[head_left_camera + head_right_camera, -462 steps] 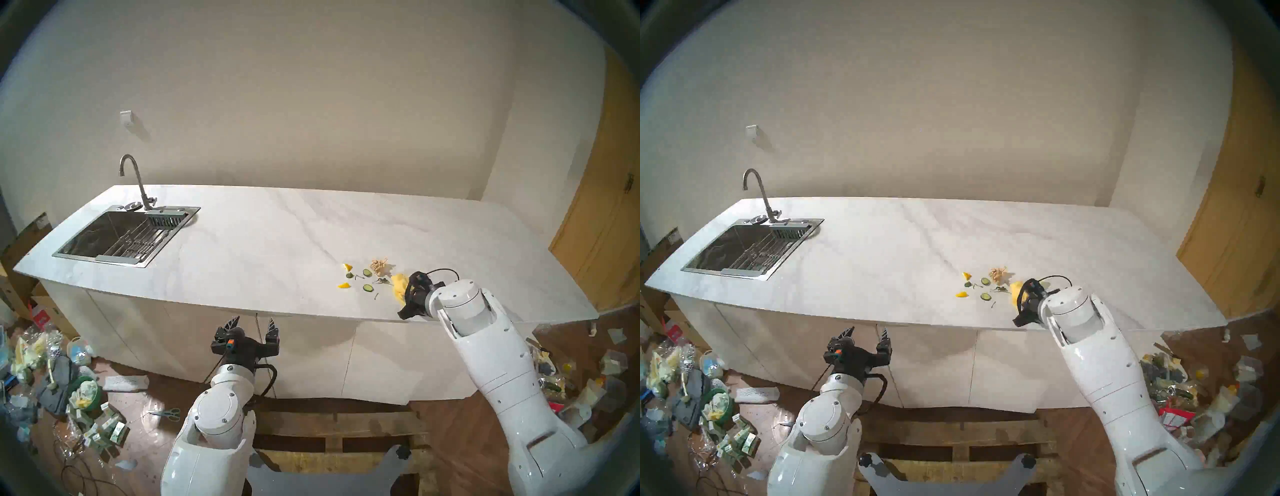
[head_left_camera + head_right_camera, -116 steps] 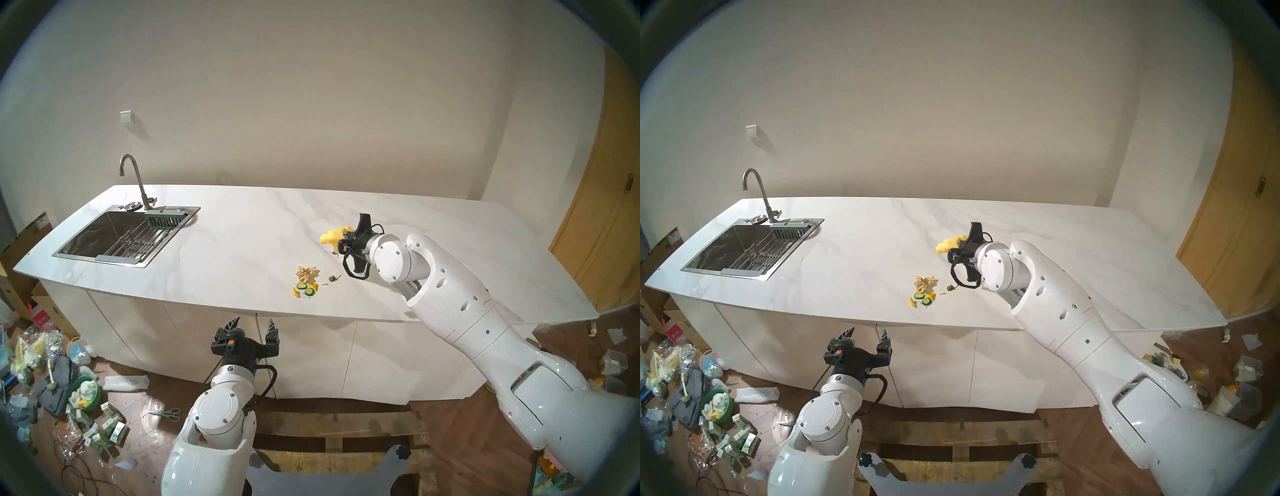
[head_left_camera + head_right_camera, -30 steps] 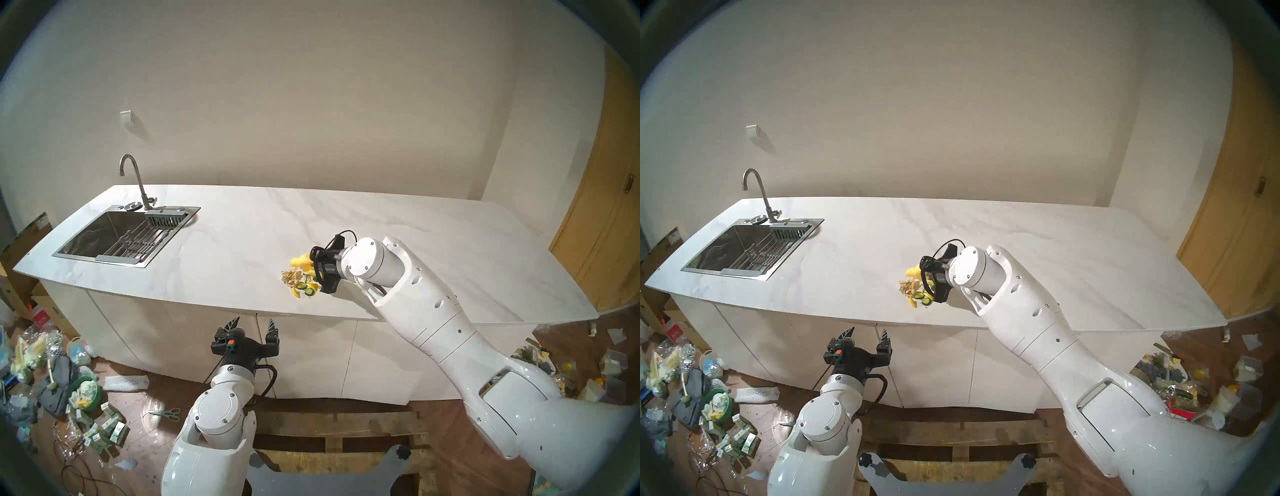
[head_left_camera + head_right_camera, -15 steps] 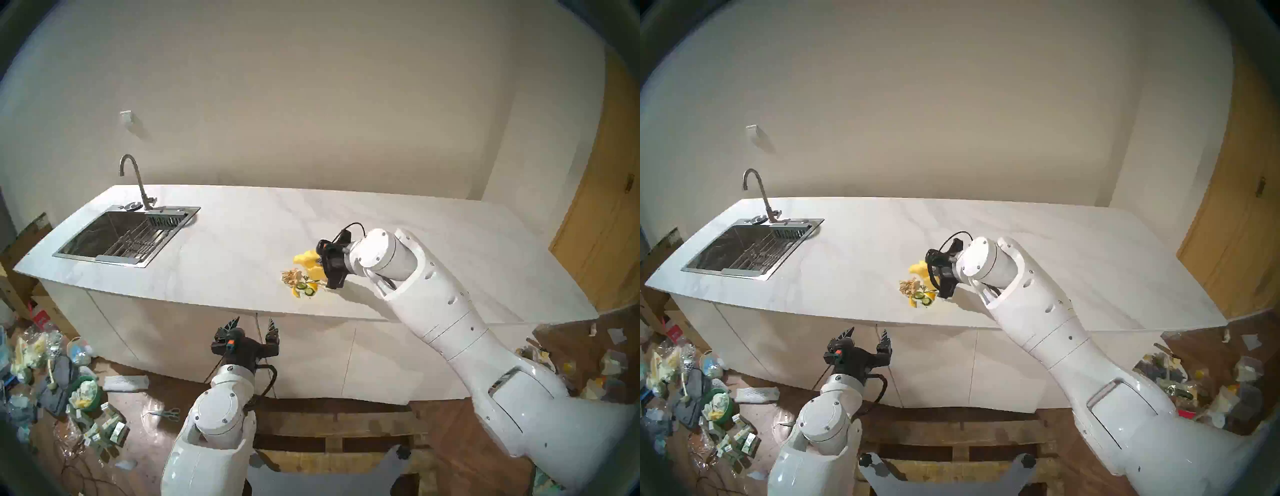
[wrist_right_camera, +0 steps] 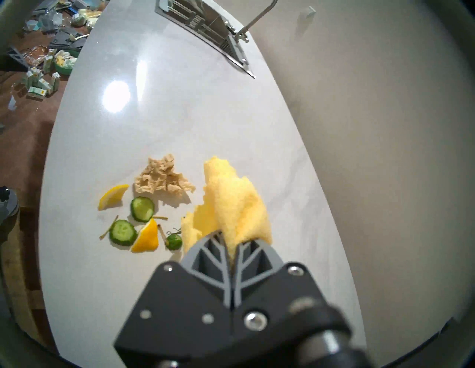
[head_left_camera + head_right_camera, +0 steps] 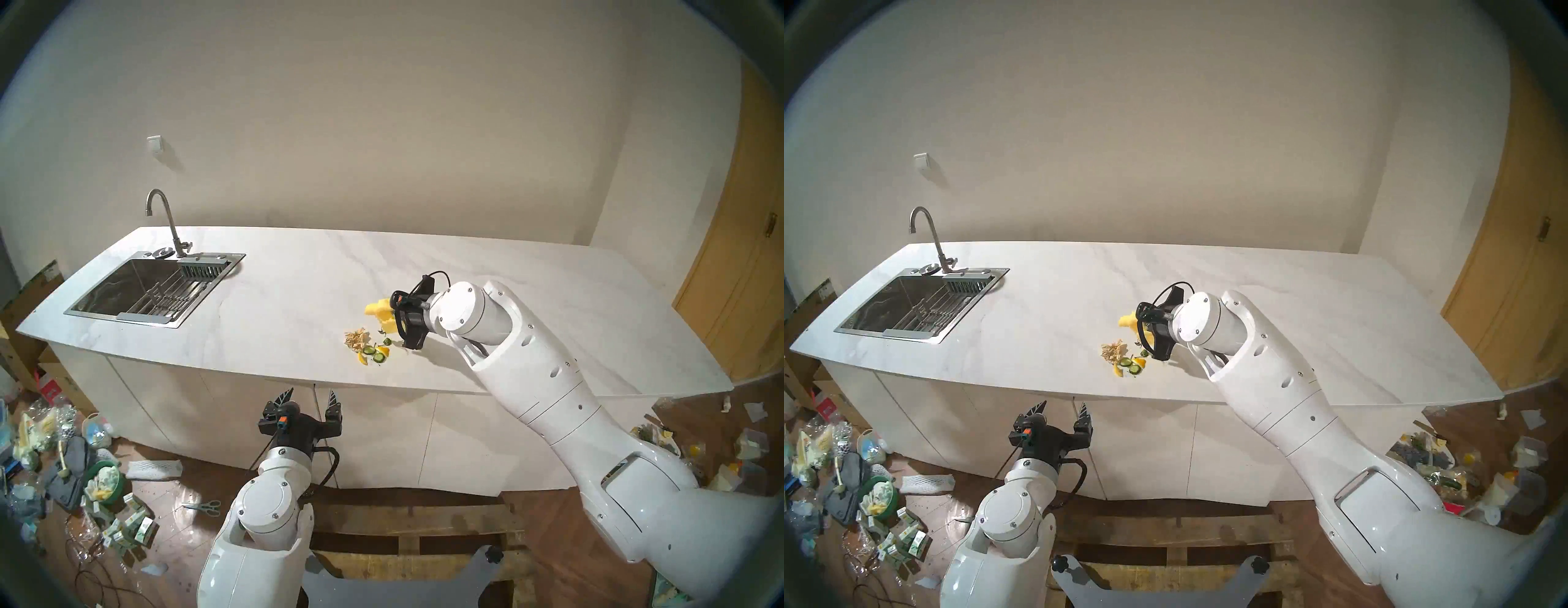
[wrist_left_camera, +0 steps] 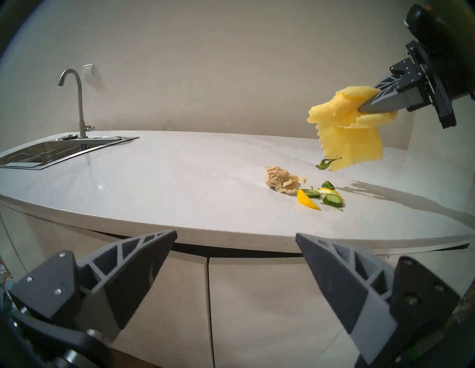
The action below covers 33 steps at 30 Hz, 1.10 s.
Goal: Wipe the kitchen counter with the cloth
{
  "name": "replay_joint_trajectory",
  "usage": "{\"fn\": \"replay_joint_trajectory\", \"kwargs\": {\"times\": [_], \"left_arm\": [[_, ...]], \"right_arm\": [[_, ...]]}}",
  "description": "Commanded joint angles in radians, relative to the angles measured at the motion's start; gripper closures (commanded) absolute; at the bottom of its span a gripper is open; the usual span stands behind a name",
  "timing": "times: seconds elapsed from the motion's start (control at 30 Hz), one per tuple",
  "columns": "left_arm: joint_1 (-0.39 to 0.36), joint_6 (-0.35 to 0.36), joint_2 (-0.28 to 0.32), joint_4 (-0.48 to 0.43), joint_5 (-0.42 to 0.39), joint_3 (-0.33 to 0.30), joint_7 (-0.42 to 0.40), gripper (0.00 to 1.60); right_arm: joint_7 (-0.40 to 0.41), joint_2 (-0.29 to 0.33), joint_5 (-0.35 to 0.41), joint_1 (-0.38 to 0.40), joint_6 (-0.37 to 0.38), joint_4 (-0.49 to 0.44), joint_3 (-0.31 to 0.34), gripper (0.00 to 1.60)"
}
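Our right pincer [image 7: 365, 106] grips the soft, light cloth [image 7: 347, 128] by 1 bunched fold above the worktop [image 7: 180, 180]; left pincer [image 7: 236, 241] idles open.

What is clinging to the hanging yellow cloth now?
On the cloth, lifted off the counter, hangs a small green stem scrap, clinging to its lower edge. Anything further behind is covered.

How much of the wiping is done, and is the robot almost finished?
Done: the scraps sit gathered in one small pile near the kitchen counter's front edge. In hand: the right end effector pinches the cloth, lifted clear of the surface. Left: the pile itself still lies there, so not finished.
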Motion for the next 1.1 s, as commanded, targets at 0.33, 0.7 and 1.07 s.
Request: {"fn": "replay_joint_trajectory", "kwargs": {"times": [0.33,0.7,1.07], "left_arm": [[-0.004,-0.004,0.002,-0.029,-0.003,0.002,-0.007,0.00],[-0.006,-0.006,0.001,-0.026,-0.002,0.003,-0.005,0.00],[-0.006,-0.005,0.001,-0.027,-0.002,0.003,-0.005,0.00]], "right_arm": [[-0.013,0.006,-0.019,0.025,0.008,-0.039,0.004,1.60],[-0.108,-0.044,-0.105,-0.029,0.011,-0.061,0.065,1.60],[-0.263,-0.060,-0.084,-0.055,-0.024,-0.094,0.107,1.60]]}}
